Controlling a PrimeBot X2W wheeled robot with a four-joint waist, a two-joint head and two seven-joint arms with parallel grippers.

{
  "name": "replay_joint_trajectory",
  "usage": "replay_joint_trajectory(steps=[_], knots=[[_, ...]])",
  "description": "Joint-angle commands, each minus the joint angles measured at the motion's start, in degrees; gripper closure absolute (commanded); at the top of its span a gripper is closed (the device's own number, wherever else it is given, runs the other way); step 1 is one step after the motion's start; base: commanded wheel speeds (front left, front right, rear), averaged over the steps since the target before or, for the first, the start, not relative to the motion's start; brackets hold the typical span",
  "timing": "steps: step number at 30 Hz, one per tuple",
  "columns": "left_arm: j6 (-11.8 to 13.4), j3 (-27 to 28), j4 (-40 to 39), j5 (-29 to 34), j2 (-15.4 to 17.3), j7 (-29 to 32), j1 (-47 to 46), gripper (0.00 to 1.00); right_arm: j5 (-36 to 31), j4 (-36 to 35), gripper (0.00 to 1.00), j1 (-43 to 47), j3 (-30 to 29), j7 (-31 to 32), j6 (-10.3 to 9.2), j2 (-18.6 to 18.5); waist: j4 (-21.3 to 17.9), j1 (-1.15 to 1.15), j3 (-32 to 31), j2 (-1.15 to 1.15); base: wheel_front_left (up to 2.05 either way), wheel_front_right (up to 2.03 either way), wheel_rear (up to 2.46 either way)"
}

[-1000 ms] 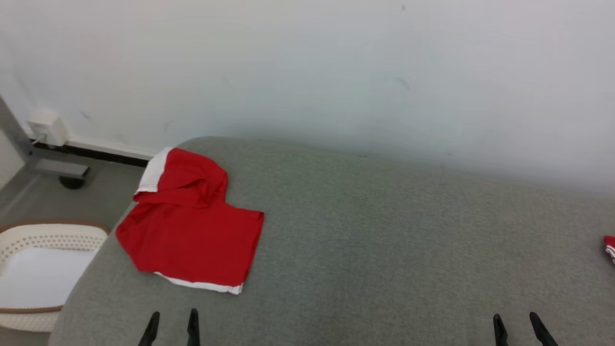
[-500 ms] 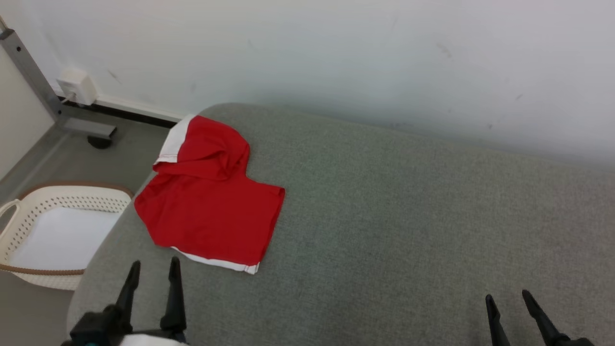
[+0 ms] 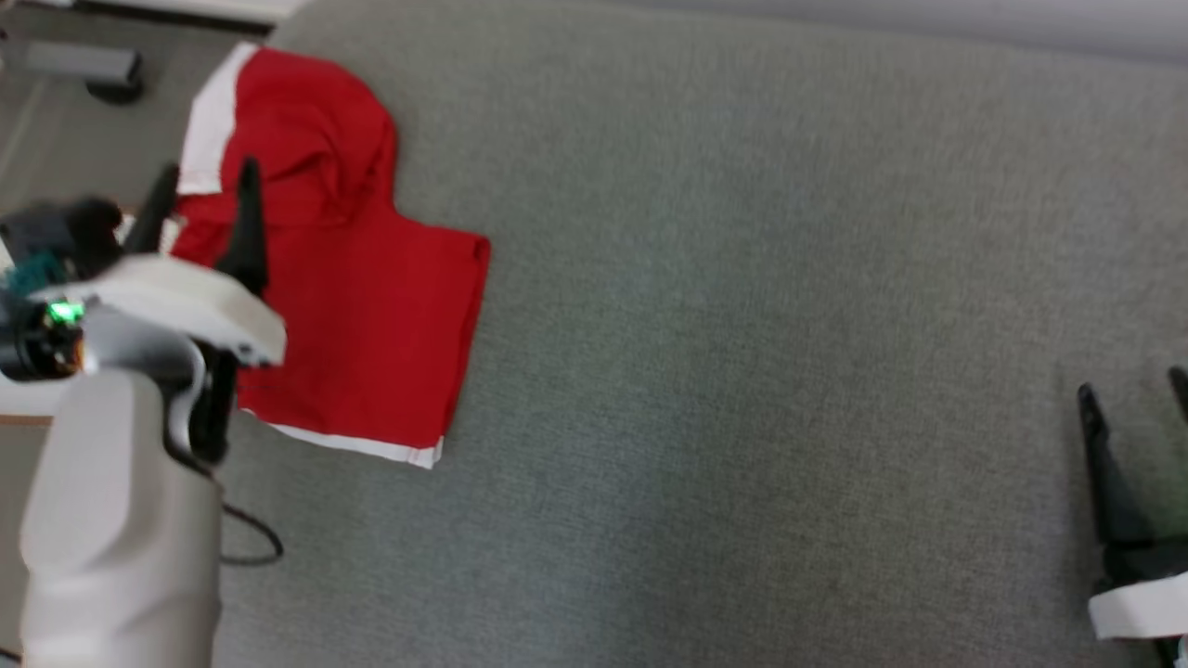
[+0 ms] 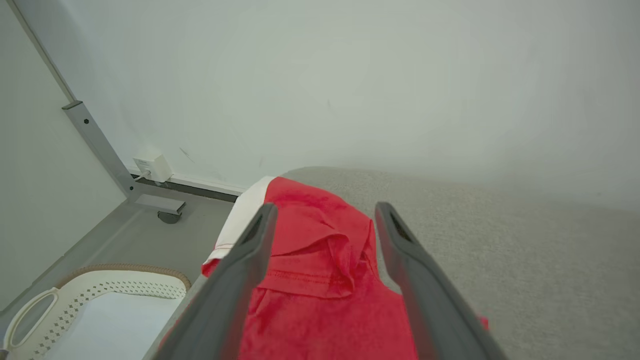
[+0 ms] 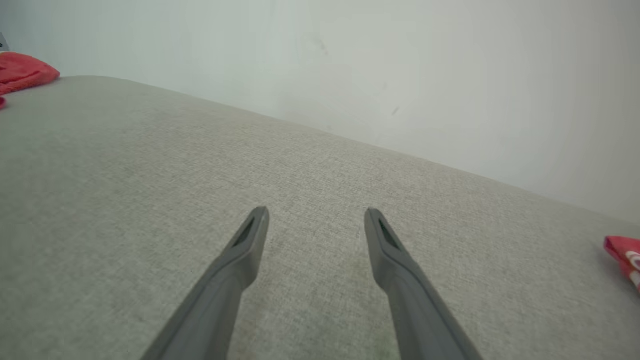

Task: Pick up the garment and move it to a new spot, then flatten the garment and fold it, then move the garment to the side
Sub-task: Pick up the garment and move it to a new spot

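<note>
Garment (image 3: 343, 278) is noted rumpled at ten o'clock on the grey surface (image 3: 742, 325). Left gripper (image 3: 208, 172) is held wide and empty, seemingly over it; right gripper (image 3: 1132, 385) is spread wide at four o'clock. The bunched upper fold is best pinched deeply

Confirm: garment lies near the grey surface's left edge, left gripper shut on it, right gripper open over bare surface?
No: the left gripper is open, jaws apart over the garment, holding nothing; the left wrist view shows it. The rest stands: garment near the left edge of the grey surface, right gripper open over bare surface.
</note>
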Motion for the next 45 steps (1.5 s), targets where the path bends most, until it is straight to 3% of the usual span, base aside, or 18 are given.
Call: replay_joint_trajectory(steps=[1,8,17,18,19,20,28,36,45], knots=[[0.2,0.3,1.6,-0.9,-0.1,0.3,-2.0,0.00,-0.2,-1.3,0.00,-1.1,-0.6,0.4,-0.13,-0.9,-0.9,-0.02,6.9,0.00,0.00,0.00,0.00],[-0.3,0.4,16.2,-2.5,1.0,2.0,-15.0,0.00,0.5,-8.9,0.00,-1.3,-2.4,4.6,-0.15,-3.8,-2.4,-0.02,12.7,0.00,0.00,0.00,0.00],[1.3,-3.8,31.7,2.0,3.8,4.1,-22.4,0.00,1.1,-12.7,0.00,-0.1,-3.6,6.7,-0.18,-3.7,-4.7,-0.02,15.5,0.00,0.00,0.00,0.00],[1.3,-4.0,33.2,2.0,3.7,4.3,-22.6,0.15,1.2,-12.9,0.00,0.1,-3.8,6.7,-0.18,-3.5,-4.9,-0.02,15.5,0.00,0.00,0.00,0.00],[1.3,-4.4,34.5,2.2,3.7,4.3,-22.8,0.62,1.2,-13.0,0.00,0.2,-4.0,6.7,-0.18,-3.4,-5.1,-0.02,15.4,0.00,0.00,0.00,0.00],[1.2,-4.8,35.7,2.6,3.9,4.2,-23.0,1.00,1.3,-13.1,0.00,0.3,-4.0,6.6,-0.17,-3.3,-5.2,-0.02,15.4,0.00,0.00,0.00,0.00],[0.1,-3.8,39.2,0.2,4.0,-1.3,-25.5,1.00,1.4,-11.8,0.00,0.2,-3.6,5.1,-0.15,-1.8,-5.4,-0.02,12.6,0.00,0.00,0.00,0.00],[-2.4,-5.0,37.8,-0.8,4.4,-7.4,-25.2,1.00,2.0,-7.0,0.00,-0.1,-1.5,1.7,-0.14,0.8,-5.3,-0.02,4.0,0.00,0.00,0.00,0.00],[-3.9,-12.0,28.3,-2.7,0.2,-5.1,-18.9,1.00,3.1,0.6,0.00,2.3,0.6,-1.4,-0.14,4.4,-6.6,-0.02,-8.0,0.00,0.00,0.00,0.00]])
